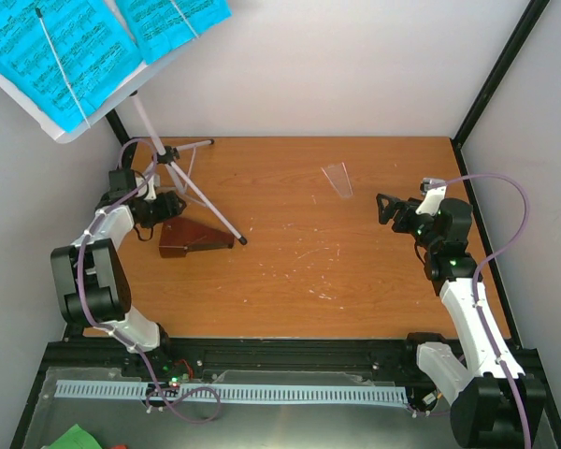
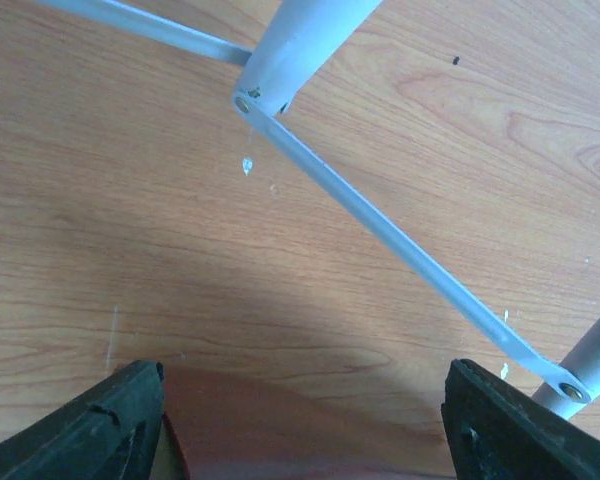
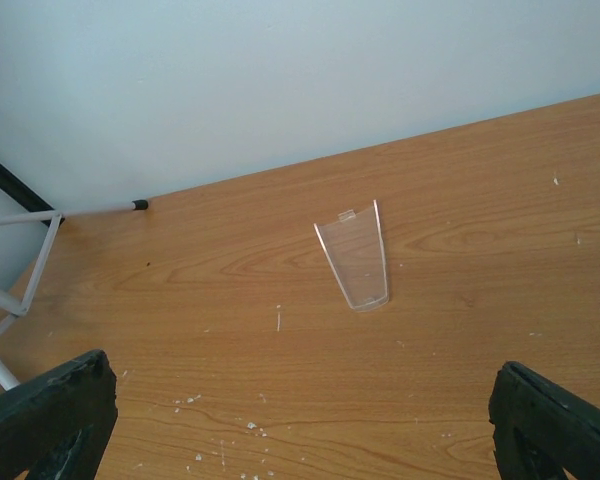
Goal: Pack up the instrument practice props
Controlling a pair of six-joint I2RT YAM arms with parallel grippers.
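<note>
The silver tripod music stand (image 1: 173,159) stands at the back left, its desk holding bright blue sheet-music pages (image 1: 61,51). The brown pyramid metronome (image 1: 194,239) lies on its side by the tripod's legs. My left gripper (image 1: 161,211) is open and hovers right at the metronome's left end. In the left wrist view the brown metronome (image 2: 270,425) shows between the wide-apart fingers (image 2: 115,425), with a tripod leg (image 2: 380,230) beyond. The clear plastic cover (image 1: 338,180) lies alone mid-table. My right gripper (image 1: 391,210) is open and empty, right of the cover (image 3: 356,258).
White walls close the table at the back and both sides. A black frame post (image 1: 496,75) runs up the back right corner. Small white crumbs (image 3: 240,430) are scattered on the wood. The tripod's legs (image 3: 20,260) reach into the left of the right wrist view.
</note>
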